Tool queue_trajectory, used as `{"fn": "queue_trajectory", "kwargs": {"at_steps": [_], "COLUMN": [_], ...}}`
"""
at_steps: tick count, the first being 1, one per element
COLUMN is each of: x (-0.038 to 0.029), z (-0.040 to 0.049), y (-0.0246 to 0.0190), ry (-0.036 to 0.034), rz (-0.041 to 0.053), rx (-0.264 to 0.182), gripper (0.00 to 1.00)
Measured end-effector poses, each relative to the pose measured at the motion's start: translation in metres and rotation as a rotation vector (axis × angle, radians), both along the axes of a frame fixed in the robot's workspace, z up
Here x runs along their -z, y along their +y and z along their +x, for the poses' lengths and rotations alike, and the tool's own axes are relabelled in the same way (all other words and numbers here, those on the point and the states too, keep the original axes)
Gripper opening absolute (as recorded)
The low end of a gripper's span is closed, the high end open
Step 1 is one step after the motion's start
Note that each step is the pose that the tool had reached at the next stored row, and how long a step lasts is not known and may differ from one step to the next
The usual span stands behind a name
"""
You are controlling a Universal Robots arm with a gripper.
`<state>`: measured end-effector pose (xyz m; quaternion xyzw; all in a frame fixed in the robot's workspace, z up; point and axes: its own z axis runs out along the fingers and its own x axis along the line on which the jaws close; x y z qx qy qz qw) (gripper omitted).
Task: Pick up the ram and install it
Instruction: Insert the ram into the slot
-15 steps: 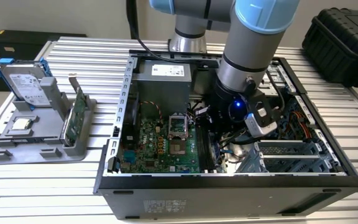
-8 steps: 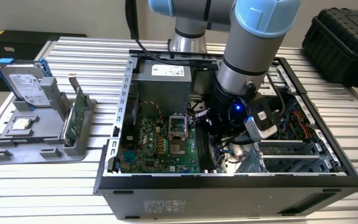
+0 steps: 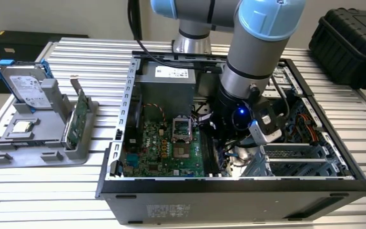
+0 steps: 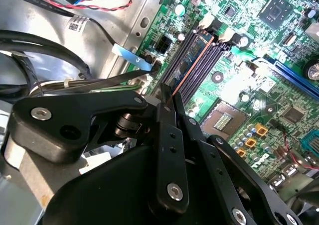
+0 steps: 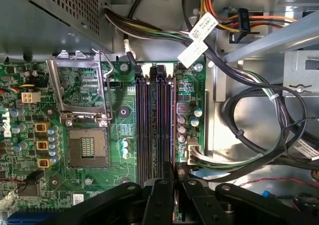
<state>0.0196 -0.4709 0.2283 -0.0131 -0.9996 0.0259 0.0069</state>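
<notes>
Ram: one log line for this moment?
step: install | gripper: shut on ram | ram: on edge, in line with slots | seated: cannot tell

Open computer case (image 3: 116,157) beside grey holder (image 3: 36,150) holding hard drive (image 3: 27,86).

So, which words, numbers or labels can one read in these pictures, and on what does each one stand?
No text can be read; all the print is too small or blurred.
hard drive label: unreadable.
power supply sticker: unreadable.
case front label: unreadable.
white cable tag: barcode and tiny print, unreadable.
</notes>
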Motion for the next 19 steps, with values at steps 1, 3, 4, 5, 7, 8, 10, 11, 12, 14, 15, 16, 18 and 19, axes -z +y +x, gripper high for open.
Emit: {"fn": "queue_trajectory", "kwargs": {"at_steps": [1, 3, 4, 5, 7, 8, 10, 11, 12, 14, 15, 16, 18, 19], "x": [0.0005, 0.0018, 0.0022, 0.0022, 0.0025, 0.0026, 0.0026, 0.0029, 0.0033, 0.0033, 0.0034, 0.0035, 0.0037, 0.0042], "z": [0.0, -0.0002, -0.0004, -0.0005, -0.0008, -0.0011, -0.0013, -0.0014, -0.0015, -0.0017, -0.0019, -0.0022, -0.0022, -0.0022], "y": [0.0, 0.0, 0.0, -0.0001, 0.0, 0.0, 0.0, 0.0, 0.0, 0.0, 0.0, 0.0, 0.0, 0.0], "ry": [0.0, 0.0, 0.0, 0.0001, 0.0001, 0.0, 0.0, 0.0, -0.0001, 0.0001, 0.0, 0.0001, 0.0, -0.0001], "rz": [-0.0001, 0.0, -0.0001, -0.0004, -0.0002, -0.0001, -0.0001, 0.0001, 0.0002, -0.0002, -0.0002, -0.0001, -0.0001, 0.0004], "rx": [0.0, 0.0, 0.0, 0.0, 0.0, 0.0, 0.0, 0.0, 0.0, 0.0, 0.0, 0.0, 0.0, 0.0], "gripper": [0.0, 0.0, 0.0, 0.0, 0.0, 0.0, 0.0, 0.0, 0.0, 0.0, 0.0, 0.0, 0.0, 0.0]}}
